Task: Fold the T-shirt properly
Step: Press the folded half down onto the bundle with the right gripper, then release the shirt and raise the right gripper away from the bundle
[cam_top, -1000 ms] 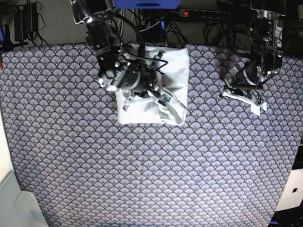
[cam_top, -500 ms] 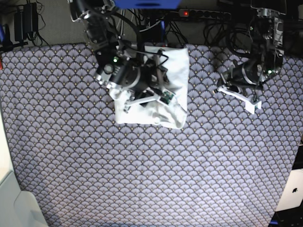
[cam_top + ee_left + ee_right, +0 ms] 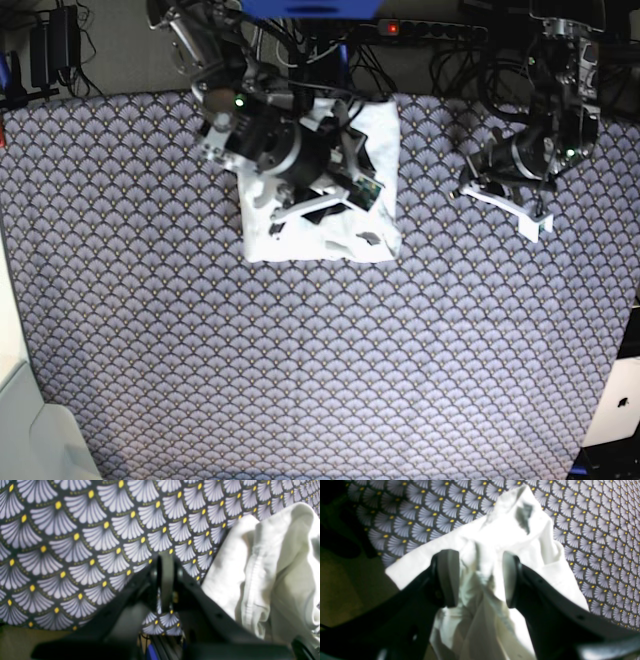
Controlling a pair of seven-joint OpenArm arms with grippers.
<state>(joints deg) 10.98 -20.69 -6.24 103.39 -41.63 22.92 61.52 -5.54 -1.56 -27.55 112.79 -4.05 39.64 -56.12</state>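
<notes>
T-shirt (image 3: 375, 160) partly folded on patterned cloth (image 3: 300, 370) — right end effector (image 3: 476, 578) parted above

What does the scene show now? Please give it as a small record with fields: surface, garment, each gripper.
surface: table cover with a dark fan pattern and yellow dots
garment: white T-shirt, partly folded, upper layers loose, near the far edge
right gripper: open, jaws apart above the T-shirt, no cloth pinched between them
left gripper: shut, holding nothing, above bare cover beside the T-shirt's edge
folding: still under way; some wrinkles at the near edge
</notes>
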